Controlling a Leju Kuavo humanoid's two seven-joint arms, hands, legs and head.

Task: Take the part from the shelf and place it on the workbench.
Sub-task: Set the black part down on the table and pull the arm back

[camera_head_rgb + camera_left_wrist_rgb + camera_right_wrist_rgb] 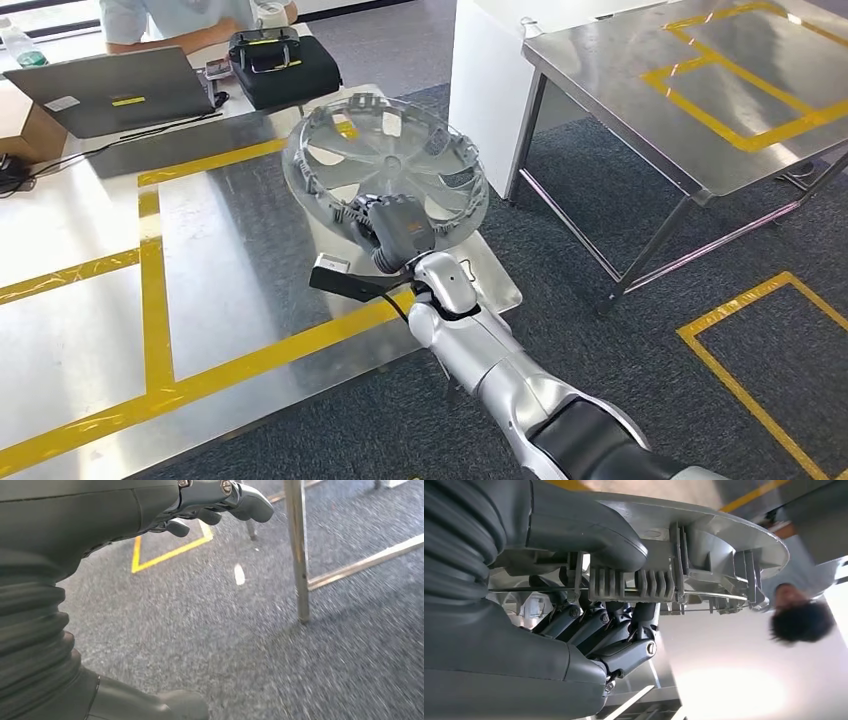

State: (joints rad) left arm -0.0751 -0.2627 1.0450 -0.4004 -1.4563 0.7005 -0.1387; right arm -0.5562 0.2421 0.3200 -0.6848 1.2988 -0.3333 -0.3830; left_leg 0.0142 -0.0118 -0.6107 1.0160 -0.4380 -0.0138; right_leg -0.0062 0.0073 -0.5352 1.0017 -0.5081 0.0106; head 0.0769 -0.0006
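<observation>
Item 1, part [385, 165]: a round grey wheel-cover-like disc with spokes and a ribbed rim. You see it held tilted above the near right corner of the worktop [250, 270]; whether its lower edge touches the steel surface you cannot tell. In the right wrist view the part [704, 545] shows its ribbed clips and a thin wire ring along the rim.

Item 2, right robot hand [395, 232]: it grips the near rim of the part, the thumb on one face and the darker fingers [589, 625] curled against the other. The silver arm comes in from the lower right of the head view.

Item 3, left robot hand [210, 505]: it holds nothing, its fingers loosely bent and apart, hanging over grey carpet [225, 645] with yellow tape, near a metal table leg [299, 555].

Item 4, worktop: polished steel, marked with yellow tape lines [155, 300].

Item 5, far end of the worktop: you find an open laptop [115, 90], a black bag [283, 65] just beside it, a cardboard box [25, 125] at the left edge, and a person [190, 22] seated behind them.

Item 6, second steel table [700, 100]: well apart to the right, also marked with yellow tape.
</observation>
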